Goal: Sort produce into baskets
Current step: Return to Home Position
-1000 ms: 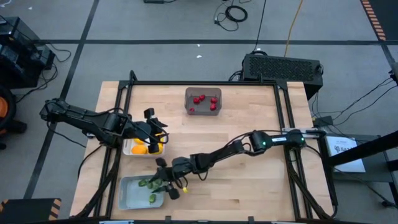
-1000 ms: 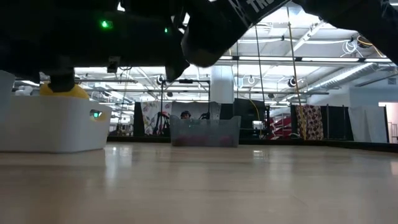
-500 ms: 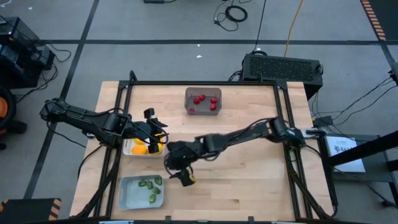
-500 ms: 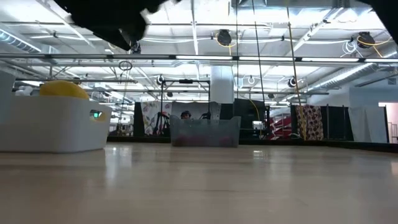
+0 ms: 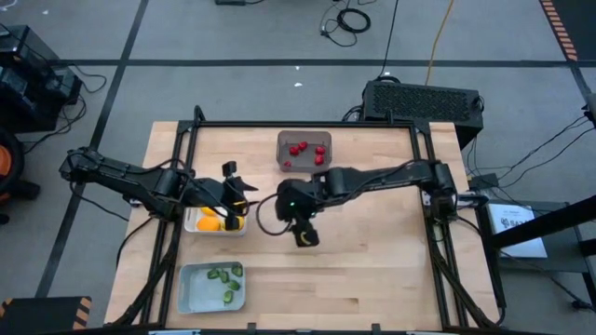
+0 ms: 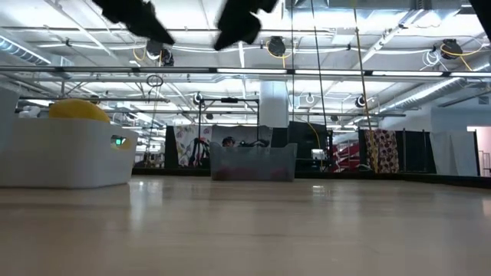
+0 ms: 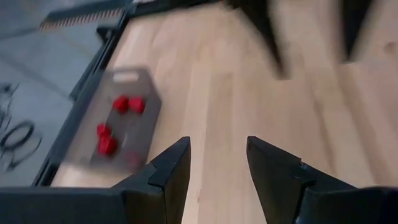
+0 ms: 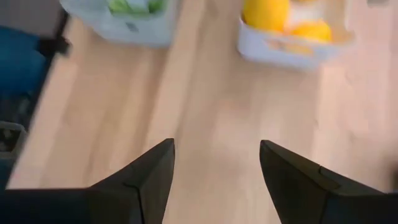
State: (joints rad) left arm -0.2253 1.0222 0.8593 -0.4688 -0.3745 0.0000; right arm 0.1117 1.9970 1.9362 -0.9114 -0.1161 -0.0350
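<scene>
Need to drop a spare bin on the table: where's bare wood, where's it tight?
Biggest free patch: front right of the table, between the blue tray and the right rail. Smaller patches flank the grey bin at the back. Crowded: left-centre, where the left gripper hangs over the white tray and the right gripper is close by.

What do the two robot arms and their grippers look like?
Both arms are black, slim and jointed. The left gripper and the right gripper each have two dark wedge-shaped fingers. A small green light glows on the right arm near its wrist.
</scene>
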